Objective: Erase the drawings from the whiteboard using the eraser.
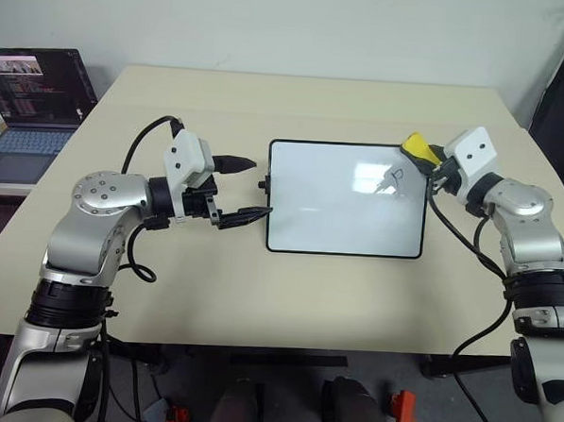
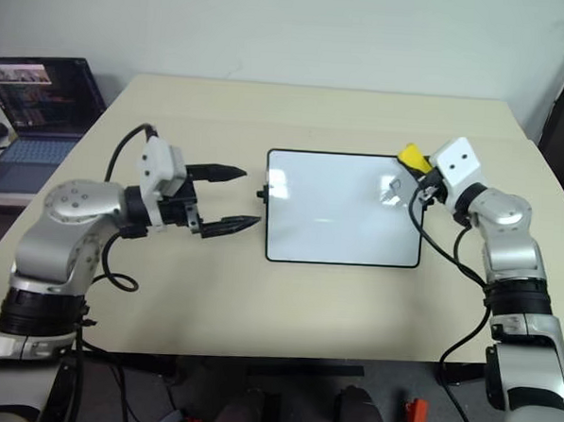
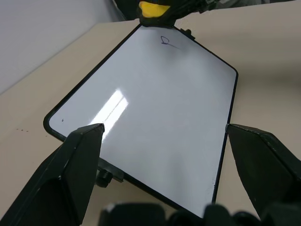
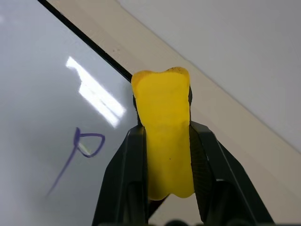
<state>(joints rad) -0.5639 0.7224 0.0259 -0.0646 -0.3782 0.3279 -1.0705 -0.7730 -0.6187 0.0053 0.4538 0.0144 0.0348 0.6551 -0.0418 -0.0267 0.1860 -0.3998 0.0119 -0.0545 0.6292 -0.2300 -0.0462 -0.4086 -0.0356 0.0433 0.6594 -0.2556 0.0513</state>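
Note:
The whiteboard (image 1: pixel 344 209) lies flat in the middle of the table. Near its far right corner is one small blue drawing (image 1: pixel 391 179), a loop with a tail, seen close in the right wrist view as the drawing (image 4: pixel 87 146). My right gripper (image 1: pixel 427 157) is shut on the yellow eraser (image 1: pixel 417 145), holding it above the board's far right corner, just beside the mark. The eraser (image 4: pixel 164 136) is pinched between both fingers. My left gripper (image 1: pixel 255 188) stands open at the board's left edge, one finger on each side of the small black knob (image 1: pixel 263 184).
An open laptop (image 1: pixel 27 103) sits on a side table at the far left. The beige table (image 1: pixel 316 104) has bare surface around the board. Cables hang from both arms.

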